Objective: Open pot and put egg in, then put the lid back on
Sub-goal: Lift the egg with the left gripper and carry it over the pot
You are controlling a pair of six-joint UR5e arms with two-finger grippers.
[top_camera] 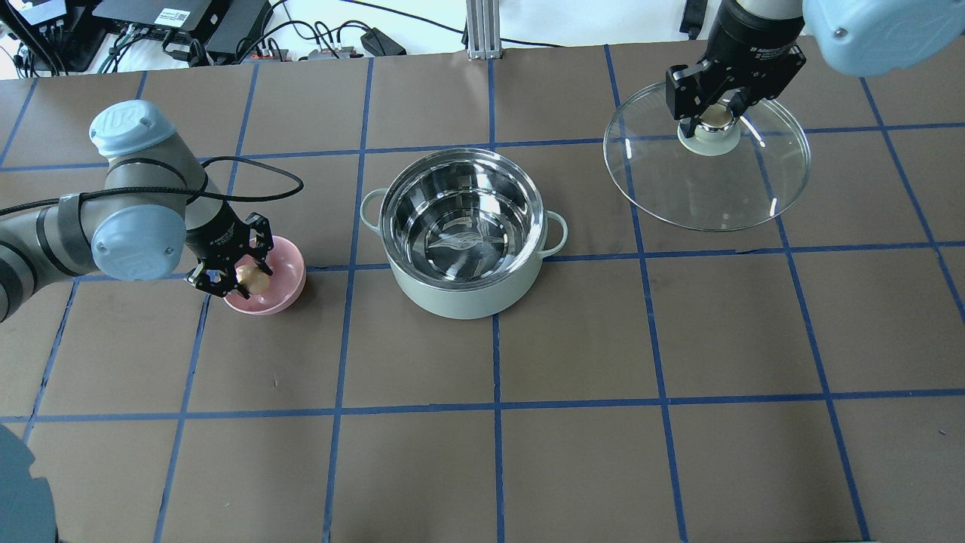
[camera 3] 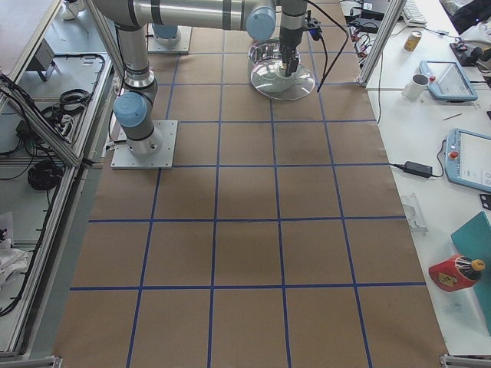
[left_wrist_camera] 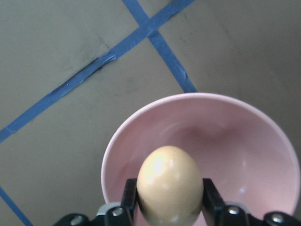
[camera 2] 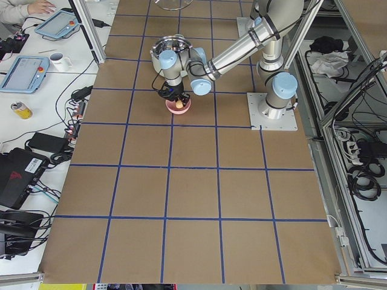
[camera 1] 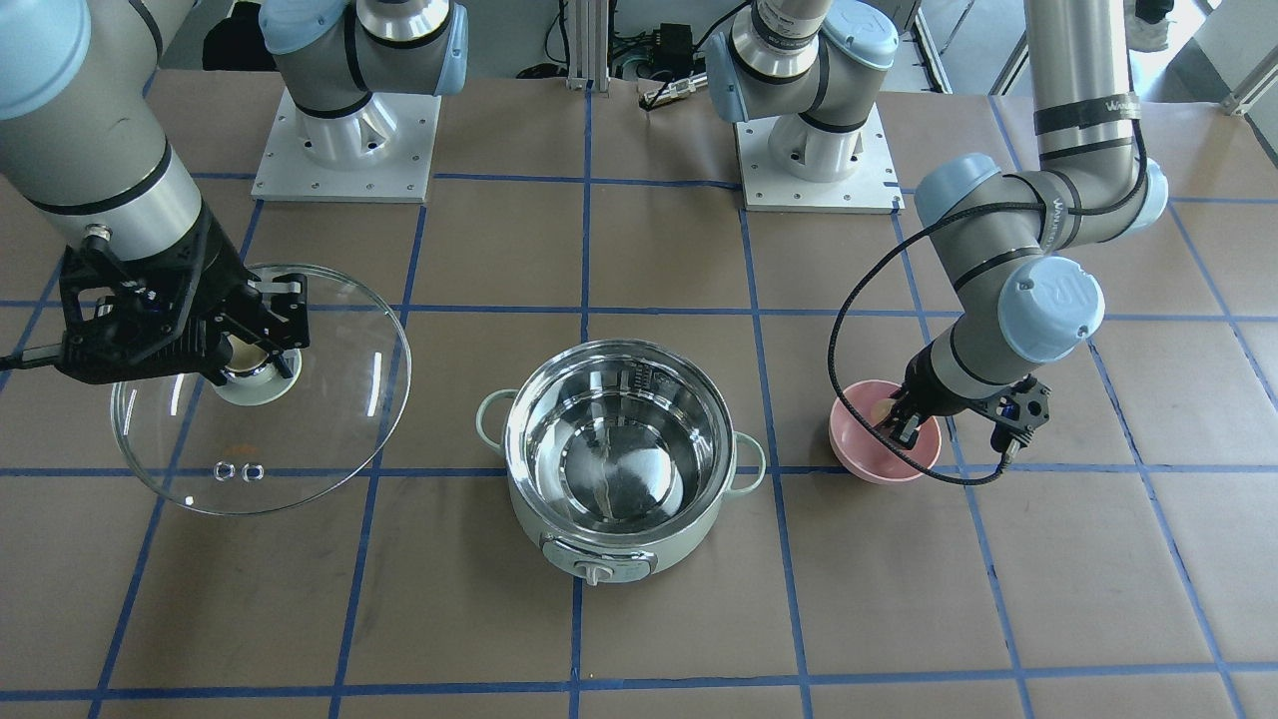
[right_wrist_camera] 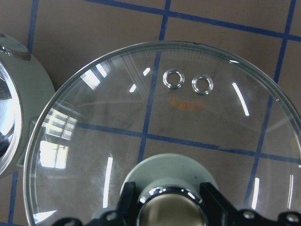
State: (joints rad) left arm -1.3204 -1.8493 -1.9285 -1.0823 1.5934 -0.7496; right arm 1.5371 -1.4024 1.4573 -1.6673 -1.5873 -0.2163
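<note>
Left pincer (left_wrist_camera: 169, 190): clenched on the small tan oval egg (left_wrist_camera: 169, 181), one finger on each long side, blunt end up. The egg sits within the rim of the small pink round bowl (left_wrist_camera: 254, 155); whether it is clear of the bowl's floor cannot be told. The side grip suits a straight lift out. Right pincer (right_wrist_camera: 169, 207): clamped on the beige round knob (right_wrist_camera: 169, 216) of the large clear glass domed lid (right_wrist_camera: 141, 108). The lid is held level and well off to the robot's right, presumably so the pot mouth is free for the other arm. Its edge is well clear of the brown gridded bench (top_camera: 603, 377). The pale mint-green electric pot (top_camera: 460, 298) stands uncovered between the two arms, steel interior empty, near the bowl. Judgement: opening done; egg transfer in hand; re-lidding not yet begun. Risk: egg slipping from the fingers during the carry.
</note>
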